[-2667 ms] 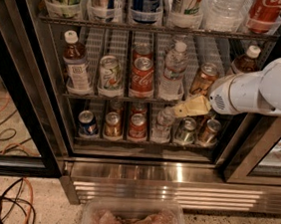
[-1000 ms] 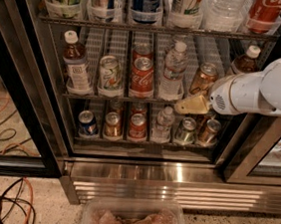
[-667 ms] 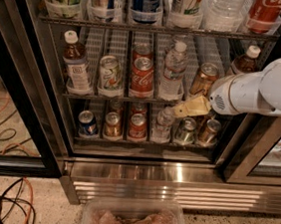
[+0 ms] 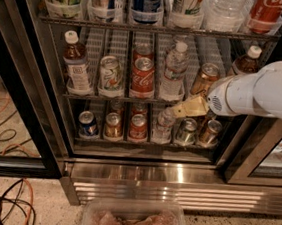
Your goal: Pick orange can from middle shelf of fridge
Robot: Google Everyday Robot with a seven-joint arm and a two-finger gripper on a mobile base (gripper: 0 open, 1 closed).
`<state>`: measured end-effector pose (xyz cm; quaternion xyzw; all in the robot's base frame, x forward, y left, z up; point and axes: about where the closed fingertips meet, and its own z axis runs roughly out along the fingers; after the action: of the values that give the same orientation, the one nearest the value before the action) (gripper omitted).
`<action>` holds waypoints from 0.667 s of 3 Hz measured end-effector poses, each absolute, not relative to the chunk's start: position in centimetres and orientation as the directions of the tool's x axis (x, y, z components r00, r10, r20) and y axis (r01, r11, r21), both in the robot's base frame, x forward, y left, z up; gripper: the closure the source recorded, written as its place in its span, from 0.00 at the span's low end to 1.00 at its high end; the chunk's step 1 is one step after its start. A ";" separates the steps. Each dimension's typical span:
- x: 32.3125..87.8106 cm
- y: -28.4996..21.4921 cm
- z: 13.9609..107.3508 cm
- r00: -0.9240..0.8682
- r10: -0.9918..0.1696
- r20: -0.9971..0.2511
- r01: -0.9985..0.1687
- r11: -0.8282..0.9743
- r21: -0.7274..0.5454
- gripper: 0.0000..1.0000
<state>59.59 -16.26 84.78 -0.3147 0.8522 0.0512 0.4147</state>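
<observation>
Below and left of the orange-copper drink can (image 4: 205, 77) on the dark wire middle shelf (image 4: 107, 99), my tan gripper (image 4: 179, 110) hovers; its opening I cannot tell. I should rise, centre on it, then close squarely.

The arm (image 4: 271, 90) was a thick, smooth shell of glossy white, rounded like a fat tube. It came in from the 3 o'clock edge of the view and tapered to a bulbous white wrist (image 4: 228, 96). Warm light gave its upper side a soft sheen, and its underside fell into grey shadow. From the wrist's end projected the gripper (image 4: 177, 111), pale tan-yellow and blocky, just off the view's centre toward 3 o'clock.
</observation>
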 end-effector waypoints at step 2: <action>60.5 -18.4 85.3 -0.499 -0.476 -0.724 -0.431 0.861 -0.269 0.00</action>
<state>60.46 -18.42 85.25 -0.2621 0.8652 -0.0264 0.4266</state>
